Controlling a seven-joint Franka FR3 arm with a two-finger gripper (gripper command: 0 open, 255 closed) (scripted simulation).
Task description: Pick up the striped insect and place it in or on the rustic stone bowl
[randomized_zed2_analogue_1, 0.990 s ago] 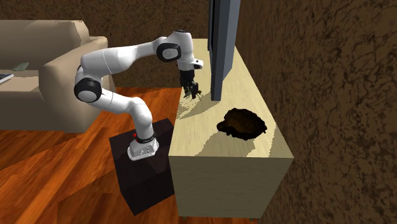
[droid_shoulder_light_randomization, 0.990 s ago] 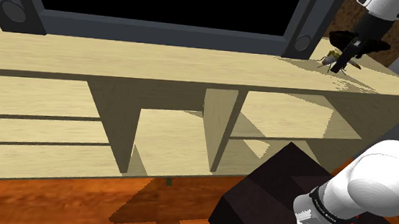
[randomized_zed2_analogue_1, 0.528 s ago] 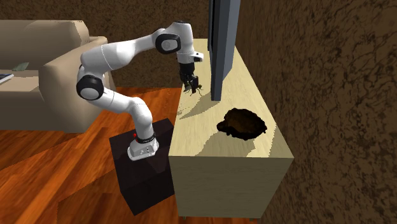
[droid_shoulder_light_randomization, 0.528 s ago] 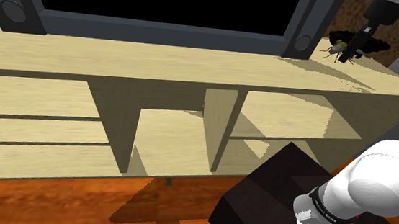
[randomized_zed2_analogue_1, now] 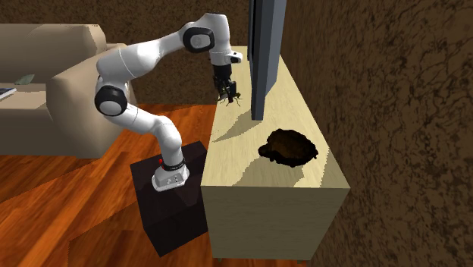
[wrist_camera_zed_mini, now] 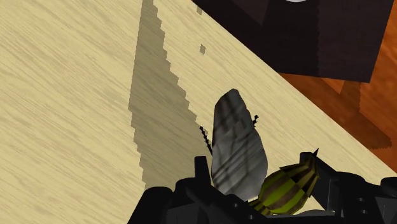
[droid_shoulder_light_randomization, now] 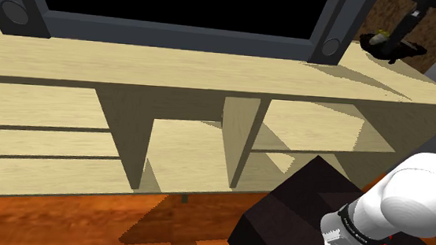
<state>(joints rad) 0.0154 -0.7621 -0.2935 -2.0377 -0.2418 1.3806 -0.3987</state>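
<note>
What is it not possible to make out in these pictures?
1. Wrist view: the front part of the striped insect, covered by the black gripper that clasps it.
2. Shoulder view: the inside of the dark bowl, which sits low and partly behind the gripper.
3. Second exterior view: the insect's stripes are too small to see; the top of the television is cut off by the picture's edge.

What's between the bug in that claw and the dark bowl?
Between bug and bowl: only bare pale tabletop, seen in the second exterior view.
</note>
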